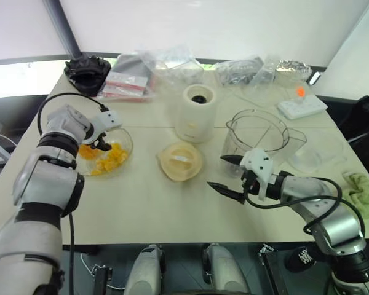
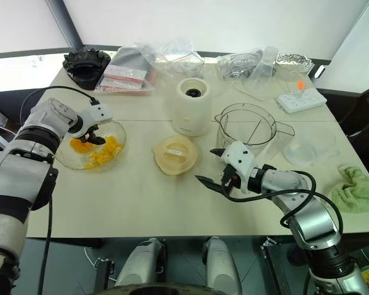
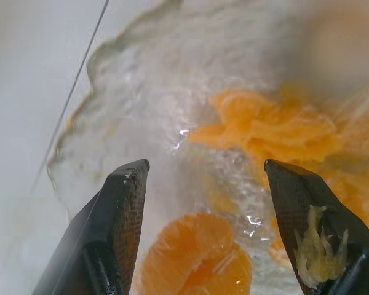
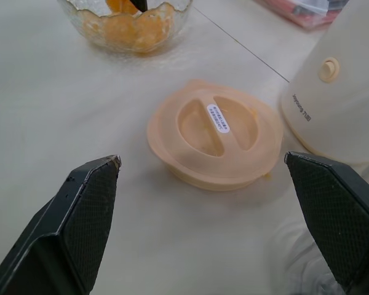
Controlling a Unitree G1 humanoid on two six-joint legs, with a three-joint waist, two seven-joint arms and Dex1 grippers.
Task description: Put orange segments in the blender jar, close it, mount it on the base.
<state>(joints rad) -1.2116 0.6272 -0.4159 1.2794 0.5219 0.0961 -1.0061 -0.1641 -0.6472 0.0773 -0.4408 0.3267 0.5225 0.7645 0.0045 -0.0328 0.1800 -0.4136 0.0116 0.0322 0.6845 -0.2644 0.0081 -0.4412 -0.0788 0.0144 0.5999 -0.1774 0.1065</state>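
Several orange segments (image 1: pixel 111 158) lie in a clear crinkled dish (image 1: pixel 126 137) at the table's left. My left gripper (image 1: pixel 101 145) hangs open just over the dish's middle, toward the back. In the left wrist view one segment (image 3: pixel 197 258) shows between the fingers, close to the left finger (image 3: pixel 120 209) and apart from the right one. The clear blender jar (image 1: pixel 258 132) stands upright and uncovered at centre right. Behind the cream lid (image 1: pixel 180 160) stands the cream base (image 1: pixel 198 114). My right gripper (image 1: pixel 220 172) is wide open and holds nothing. It hovers in front of the jar and points at the lid (image 4: pixel 215 141).
Plastic bags (image 1: pixel 172 64) and a black object (image 1: pixel 87 72) line the table's far edge. A white power strip (image 1: pixel 301 107) lies at the back right. Right of the jar sit a shallow clear dish (image 1: pixel 320 153) and, near the edge, a green cloth (image 1: pixel 363 190).
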